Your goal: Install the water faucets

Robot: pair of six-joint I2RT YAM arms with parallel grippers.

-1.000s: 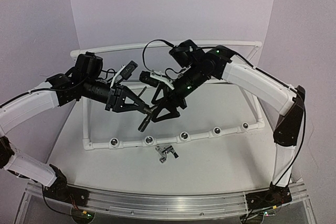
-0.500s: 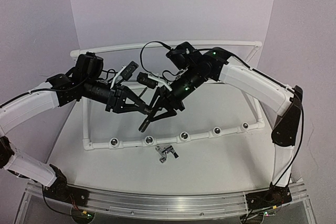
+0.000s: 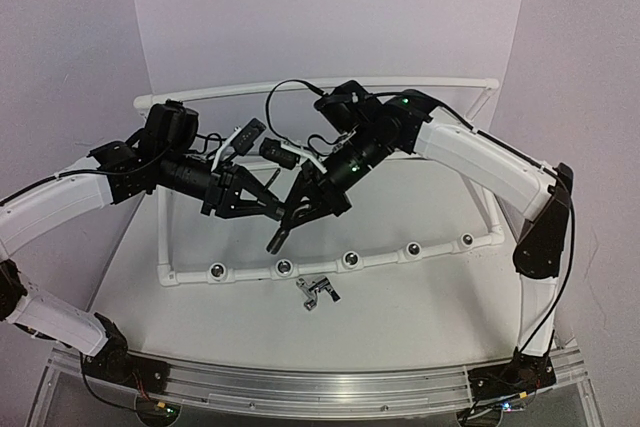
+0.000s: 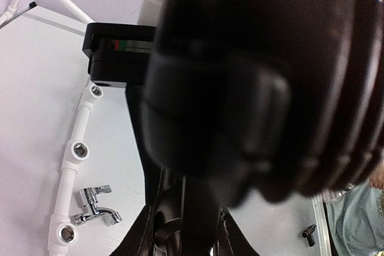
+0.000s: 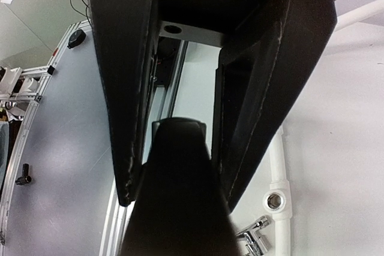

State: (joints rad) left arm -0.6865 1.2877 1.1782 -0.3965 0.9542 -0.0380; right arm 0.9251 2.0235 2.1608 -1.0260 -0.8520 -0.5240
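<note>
One water faucet, a dark metal piece, hangs in mid-air above the white pipe frame. My left gripper is shut on it from the left; its grey metal shows between the left fingers, while the right arm's blurred black wrist fills most of that view. My right gripper meets it from the right, its fingers shut close on either side of the dark piece. A second, shiny faucet lies on the table just in front of the frame's front pipe, and shows in the wrist views too.
The frame's front pipe carries several silver-ringed sockets facing up, and its rear rail runs behind both arms. An aluminium rail lines the near table edge. A small black fitting lies beyond that rail.
My right gripper has closed from wide open onto the dark piece and shifted slightly left toward the left gripper. The left arm and the faucet on the table have not moved.
</note>
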